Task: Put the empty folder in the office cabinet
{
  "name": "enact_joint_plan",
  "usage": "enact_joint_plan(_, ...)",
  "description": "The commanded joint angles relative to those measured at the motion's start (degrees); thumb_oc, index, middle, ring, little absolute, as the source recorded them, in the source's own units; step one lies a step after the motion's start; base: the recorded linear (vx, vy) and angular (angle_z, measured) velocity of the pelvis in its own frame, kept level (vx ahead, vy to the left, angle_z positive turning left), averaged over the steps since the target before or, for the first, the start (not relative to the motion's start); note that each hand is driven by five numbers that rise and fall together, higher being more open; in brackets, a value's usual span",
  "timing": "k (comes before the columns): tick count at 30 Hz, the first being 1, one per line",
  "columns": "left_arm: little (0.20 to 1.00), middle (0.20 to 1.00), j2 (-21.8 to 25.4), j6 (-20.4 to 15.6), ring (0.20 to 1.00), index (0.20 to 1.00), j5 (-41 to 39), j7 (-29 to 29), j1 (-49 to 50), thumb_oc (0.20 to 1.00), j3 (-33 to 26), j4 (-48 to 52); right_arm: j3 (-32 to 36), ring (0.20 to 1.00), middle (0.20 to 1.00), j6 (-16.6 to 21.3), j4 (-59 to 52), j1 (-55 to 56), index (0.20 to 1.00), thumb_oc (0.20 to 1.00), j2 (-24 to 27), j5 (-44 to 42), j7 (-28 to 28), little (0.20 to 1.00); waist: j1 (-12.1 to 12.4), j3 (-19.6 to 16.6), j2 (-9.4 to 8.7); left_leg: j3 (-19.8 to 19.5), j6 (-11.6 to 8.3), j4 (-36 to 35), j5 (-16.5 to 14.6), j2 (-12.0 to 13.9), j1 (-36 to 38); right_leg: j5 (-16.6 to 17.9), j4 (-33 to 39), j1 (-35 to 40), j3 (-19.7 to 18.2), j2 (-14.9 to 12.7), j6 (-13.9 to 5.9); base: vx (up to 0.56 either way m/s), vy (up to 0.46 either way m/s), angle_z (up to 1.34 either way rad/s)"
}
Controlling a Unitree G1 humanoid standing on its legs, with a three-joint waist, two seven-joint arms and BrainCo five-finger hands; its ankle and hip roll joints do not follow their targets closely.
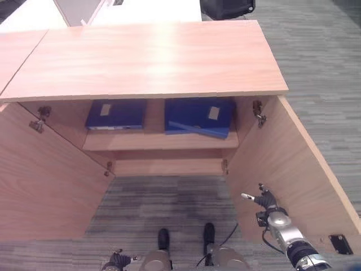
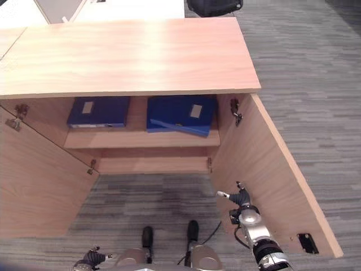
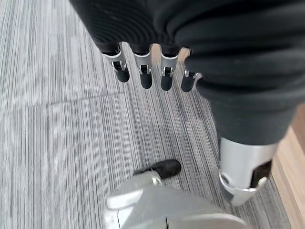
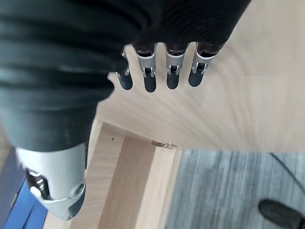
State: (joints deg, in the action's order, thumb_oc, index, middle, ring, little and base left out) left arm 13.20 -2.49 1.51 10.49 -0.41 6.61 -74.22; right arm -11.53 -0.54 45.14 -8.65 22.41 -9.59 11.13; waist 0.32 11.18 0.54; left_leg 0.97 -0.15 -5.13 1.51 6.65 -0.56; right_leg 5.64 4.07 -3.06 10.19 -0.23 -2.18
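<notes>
Standing behind the robot and looking down, so here's how it sits. Wooden cabinet (image 1: 146,62) is dead ahead at 12 o'clock, both doors swung wide open: left door (image 1: 39,180) angling out toward 9 o'clock, right door (image 1: 293,169) toward 3 o'clock. On the shelf (image 1: 158,141) inside there are blue folders. One blue folder (image 1: 115,114) lies flat on the left half, and a second blue folder (image 1: 198,114) is on the right half with another thin blue one (image 1: 206,131) lying tilted across its front edge. Can't tell from here which of them is the empty one.

Right hand (image 1: 264,199) is out at about 4 o'clock, just beside the inner face of the right door. Its wrist camera shows the fingers (image 4: 150,78) hanging straight and relaxed with nothing in them, the door panel right past the tips; whether they actually touch the wood, I can't tell.

Left hand (image 1: 117,261) is low at about 7 o'clock, near the robot. Its fingers (image 3: 145,76) hang loose and straight too, holding nothing, with grey striped carpet (image 1: 163,203) underneath.

A dark chair (image 1: 227,8) sits beyond the cabinet at roughly 1 o'clock.
</notes>
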Motion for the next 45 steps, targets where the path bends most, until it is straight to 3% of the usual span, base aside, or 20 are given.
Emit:
enact_joint_plan(1, 1.000, 1.000, 3.21, 0.11, 1.000, 1.000, -1.28, -0.14, 0.21, 1.000, -1.02, -1.68, -0.79, 1.000, 1.000, 2.23, -1.24, -0.22, 1.000, 1.000, -0.92, 0.28, -0.59, 1.000, 1.03, -2.99, -3.24, 2.07, -3.25, 4.86, -4.99, 0.02, 5.54, -7.00, -8.60, -2.96, -2.39, -2.84, -2.49, 0.27, -0.430, 0.22)
enact_joint_plan(3, 1.000, 1.000, 3.51, 0.10, 1.000, 1.000, -1.90, -0.22, 0.69, 1.000, -1.54, -1.25, -1.21, 1.000, 1.000, 2.42, -1.09, 0.06, 1.000, 1.000, -1.14, 0.08, -0.71, 1.000, 1.50, -2.58, -4.23, 2.40, -3.73, 13.67, -5.15, 1.59, 2.62, -8.39, -8.57, -0.87, -2.35, -1.76, -1.23, 0.17, -0.384, 0.26)
enact_joint_plan(4, 1.000, 1.000, 3.73, 0.34, 1.000, 1.000, -2.22, -0.03, 0.71, 1.000, -1.71, -0.84, -1.50, 1.000, 1.000, 2.55, -1.06, 0.13, 1.000, 1.000, -1.18, 0.10, -0.72, 1.000, 2.03, -1.70, -4.85, 1.64, -3.35, 20.97, -3.23, 2.37, -0.65, -8.69, -8.61, 0.28, -2.29, -1.17, -0.20, 0.09, -0.407, 0.28)
enact_joint_plan(5, 1.000, 1.000, 3.64, 0.33, 1.000, 1.000, -3.67, 0.32, 0.74, 1.000, -2.33, -0.05, -1.44, 1.000, 1.000, 2.63, -0.95, 0.08, 1.000, 1.000, -0.85, 0.00, -0.20, 1.000, 2.90, -0.34, -5.54, 1.56, -1.18, 30.50, -1.13, 3.10, -5.43, -9.43, -8.29, 2.00, -1.78, -0.47, 1.15, 0.08, -0.404, 0.20)
enact_joint_plan(6, 1.000, 1.000, 3.48, 0.26, 1.000, 1.000, -4.28, 0.40, 0.95, 1.000, -2.69, -0.21, -1.21, 1.000, 1.000, 2.48, -0.59, 0.05, 1.000, 1.000, -0.57, -0.34, -0.14, 1.000, 3.51, 0.33, -5.90, 3.14, 0.11, 32.22, -0.12, 3.17, -9.31, -9.80, -7.90, 3.17, -1.59, -0.43, 1.61, 0.10, -0.276, 0.13)
enact_joint_plan(7, 1.000, 1.000, 3.33, 0.30, 1.000, 1.000, -3.91, 0.45, 1.10, 1.000, -2.74, -0.54, -1.02, 1.000, 1.000, 2.39, -0.80, 0.21, 1.000, 1.000, -0.38, -0.45, -0.22, 1.000, 3.83, 0.50, -6.05, 3.38, 0.25, 30.83, -0.76, 2.75, -10.95, -9.85, -7.53, 3.91, -1.70, -0.62, 1.49, 0.19, -0.057, 0.05)
enact_joint_plan(8, 1.000, 1.000, 3.04, 0.28, 1.000, 1.000, -3.01, 0.30, 1.19, 1.000, -2.04, -1.60, -1.11, 1.000, 1.000, 2.41, -1.68, 0.60, 1.000, 1.000, 0.46, -0.05, -0.58, 1.000, 4.33, 0.14, -6.07, 2.60, -1.31, 20.82, 1.87, 1.90, -12.82, -9.89, -6.78, 4.58, -1.83, -1.05, 1.05, 0.16, 0.029, 0.03)
enact_joint_plan(9, 1.000, 1.000, 3.02, 0.27, 1.000, 1.000, -3.01, 0.31, 1.20, 1.000, -2.03, -1.61, -1.11, 1.000, 1.000, 2.40, -1.70, 0.63, 1.000, 1.000, 0.48, -0.05, -0.58, 1.000, 4.31, 0.17, -6.15, 2.63, -1.32, 20.41, 2.09, 1.79, -12.58, -9.91, -6.77, 4.64, -1.81, -1.15, 1.05, 0.18, 0.073, 0.07)
enact_joint_plan(12, 1.000, 1.000, 3.06, 0.06, 1.000, 1.000, -2.78, 0.29, 1.03, 1.000, -1.53, -1.71, -0.56, 1.000, 1.000, 2.58, -1.46, 0.78, 1.000, 1.000, 1.48, 0.20, -0.04, 1.000, 4.68, -0.03, -4.51, 1.72, -3.51, 9.73, 7.67, 1.85, -12.84, -10.84, -6.71, 6.15, -1.38, -0.53, 0.88, 0.15, 0.109, -0.08)
enact_joint_plan(15, 1.000, 1.000, 2.65, 0.03, 1.000, 1.000, -2.72, 0.21, 2.03, 1.000, -1.73, -2.85, 0.63, 1.000, 1.000, 2.63, 0.32, 1.64, 1.000, 1.000, 1.44, 0.79, 0.37, 1.000, 4.30, -1.51, -2.83, 1.54, -4.40, 3.63, 9.17, 1.87, -10.07, -11.70, -5.55, 8.12, -1.71, -0.25, 0.31, 0.22, 0.191, -0.01)
enact_joint_plan(21, 1.000, 1.000, 2.51, 0.17, 1.000, 1.000, -1.70, 0.06, 2.28, 1.000, -1.39, -3.53, 2.00, 1.000, 1.000, 2.31, 1.52, 3.13, 1.000, 1.000, 0.92, 0.95, 0.50, 1.000, 4.20, -3.19, -2.33, 2.93, -3.93, 2.46, 7.94, 0.60, -7.42, -12.08, -4.25, 9.48, -1.93, -2.08, -0.57, 0.16, 0.188, -0.05)
enact_joint_plan(29, 1.000, 1.000, 2.48, 0.09, 1.000, 1.000, -1.59, 0.88, 1.46, 1.000, -1.21, -3.60, 2.71, 1.000, 1.000, 1.77, 1.17, 1.61, 1.000, 1.000, -0.30, 1.53, 0.92, 1.000, 4.33, -4.06, -2.65, 4.87, -0.78, 4.16, 2.46, -3.42, -6.59, -11.05, -5.29, 8.14, -3.00, -6.96, -3.89, 0.11, 0.214, -0.11)
enact_joint_plan(34, 1.000, 1.000, 3.66, -0.10, 1.000, 1.000, -1.46, 1.52, -0.88, 1.000, -0.62, -1.91, 1.38, 1.000, 1.000, 1.87, -4.28, -1.32, 1.000, 1.000, -0.10, 2.52, 1.35, 1.000, 4.36, -2.63, -2.86, 7.16, 1.13, 6.40, -0.33, -4.80, -8.06, -9.81, -9.37, 3.60, -3.38, -9.67, -5.68, 0.01, 0.187, -0.35)
enact_joint_plan(38, 1.000, 1.000, 4.25, -0.17, 1.000, 1.000, -1.78, 2.15, -2.87, 1.000, -0.36, -0.82, -0.97, 1.000, 1.000, 2.00, -9.90, -4.05, 1.000, 1.000, 0.15, 4.24, 1.29, 1.000, 4.29, -0.12, -2.64, 8.91, 2.13, 5.78, -0.75, -4.94, -8.61, -8.30, -15.99, -2.37, -2.12, -11.17, -6.26, -0.08, 0.100, -0.19)
enact_joint_plan(40, 1.000, 1.000, 5.05, -0.36, 1.000, 1.000, -2.49, 2.87, -4.24, 1.000, -0.69, -0.22, -2.65, 1.000, 1.000, 2.30, -13.78, -6.27, 1.000, 1.000, 0.52, 5.39, 1.39, 1.000, 4.37, 2.55, -2.95, 9.95, 1.66, 5.54, -1.87, -4.79, -8.13, -7.60, -17.88, -4.96, 0.35, -12.74, -6.41, -0.14, 0.047, -0.40)
enact_joint_plan(41, 1.000, 1.000, 5.36, 1.38, 1.000, 1.000, -4.16, 2.96, -16.20, 1.000, 2.38, -3.56, -6.76, 1.000, 1.000, 2.42, -14.95, -9.85, 1.000, 1.000, -0.43, 6.16, 0.15, 1.000, 2.70, 3.22, -3.20, 12.09, 1.54, 5.63, -0.90, -3.95, -8.97, -5.00, -17.16, -7.42, 0.79, -12.62, -5.92, -0.14, 0.018, -0.33)
enact_joint_plan(44, 1.000, 1.000, 5.92, 0.86, 1.000, 1.000, -5.57, 4.97, -17.34, 1.000, 0.41, -2.76, -8.63, 1.000, 1.000, 2.53, -20.32, -11.73, 1.000, 1.000, -0.51, 6.01, 1.27, 1.000, 2.19, 5.25, -4.07, 13.56, 0.57, 7.34, -2.42, -2.38, -9.70, -4.31, -15.16, -9.56, 3.45, -13.51, -6.07, -0.10, -0.069, -0.51)
enact_joint_plan(45, 1.000, 1.000, 5.39, 0.64, 1.000, 1.000, -5.66, 6.34, -20.38, 1.000, 1.40, -2.17, -10.47, 1.000, 1.000, 3.52, -23.25, -13.27, 1.000, 1.000, 0.86, 6.65, 2.37, 1.000, 1.69, 7.71, -5.01, 13.57, -0.05, 9.95, -2.92, -1.45, -11.74, -3.82, -13.17, -11.21, 3.88, -13.07, -5.66, -0.12, -0.188, -0.97)
